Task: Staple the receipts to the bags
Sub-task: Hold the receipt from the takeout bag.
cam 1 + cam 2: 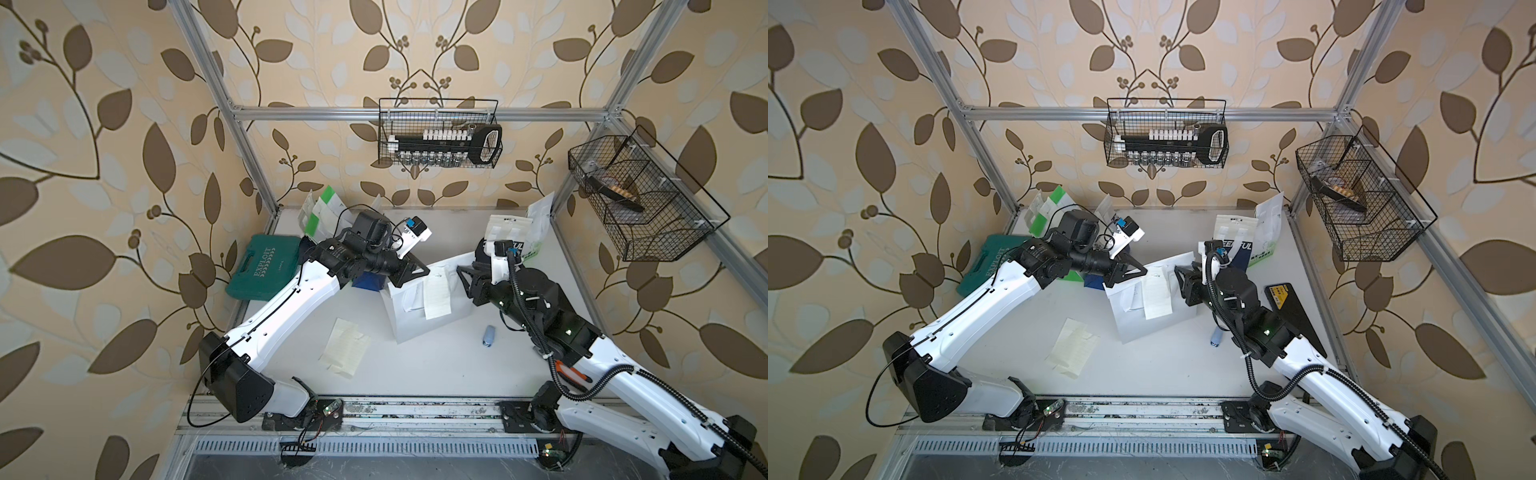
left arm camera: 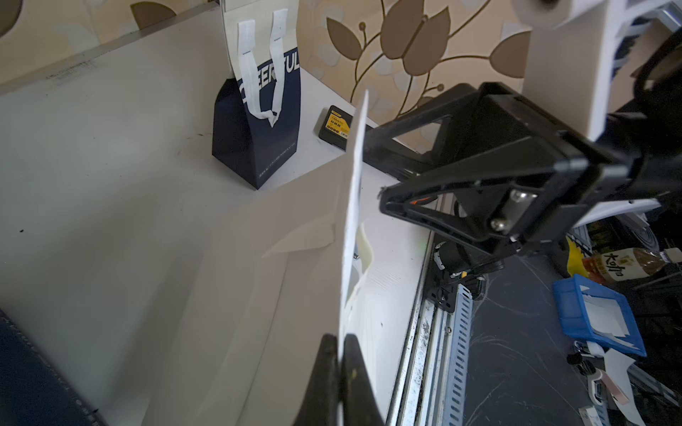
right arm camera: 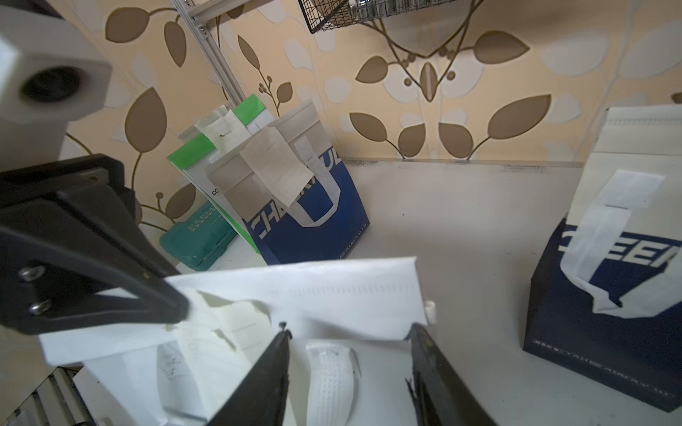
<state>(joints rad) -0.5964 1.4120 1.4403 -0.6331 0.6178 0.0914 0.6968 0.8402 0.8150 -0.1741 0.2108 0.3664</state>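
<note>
Noted at far left a teal tool case flat at the edge of the table, with green-and-white bags upright just behind it. Found the left gripper closed tight on the upper edge of the white bag, pinching that edge between both fingers. Logged a loose pile of receipts on the table, near the bag's front-left corner but apart from it. Saw the white bag held upright mid-table between the two arms, with one receipt resting on its face. Recorded the right gripper at that same edge, jaws well apart, clamping nothing, with the white handle between its fingers. Spotted the stapler on the table just right of the bag, untouched. Noted a navy bag upright at back right.
</note>
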